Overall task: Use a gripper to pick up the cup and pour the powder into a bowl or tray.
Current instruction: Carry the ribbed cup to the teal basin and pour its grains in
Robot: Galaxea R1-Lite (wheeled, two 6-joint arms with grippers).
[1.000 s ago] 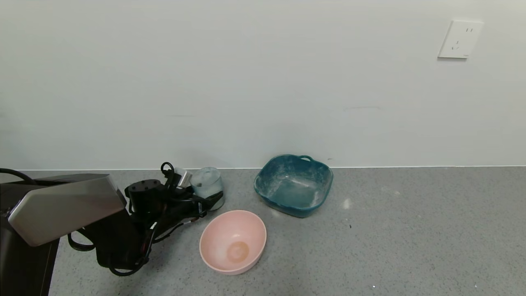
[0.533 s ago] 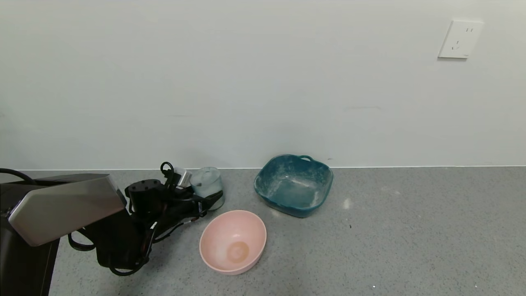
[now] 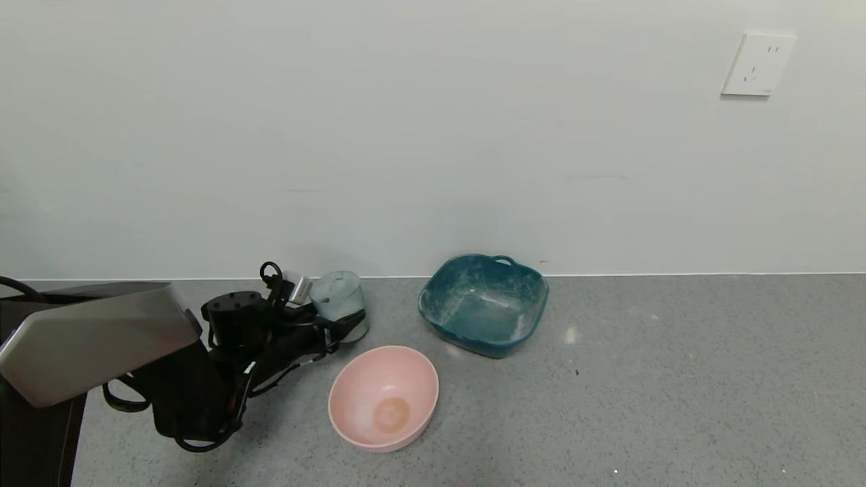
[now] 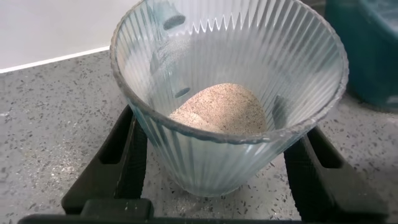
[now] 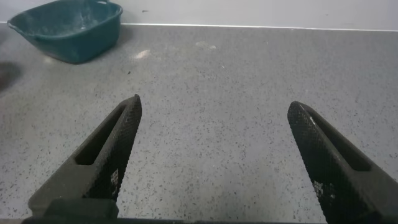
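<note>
The cup (image 4: 227,93) was clear, pale blue-grey and vertically ribbed, holding beige speckled powder (image 4: 221,112) between black fingers (image 4: 115,165). The tray (image 3: 483,304) was teal, smeared white; the bowl (image 3: 383,396) pink; the worktop (image 3: 643,392) grey-speckled.

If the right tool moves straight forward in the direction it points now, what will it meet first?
The way looks free. The right tool stands open over bare grey counter, with the wall beyond. The teal dish lies off to one side, probably outside that line, though depth is unclear.
</note>
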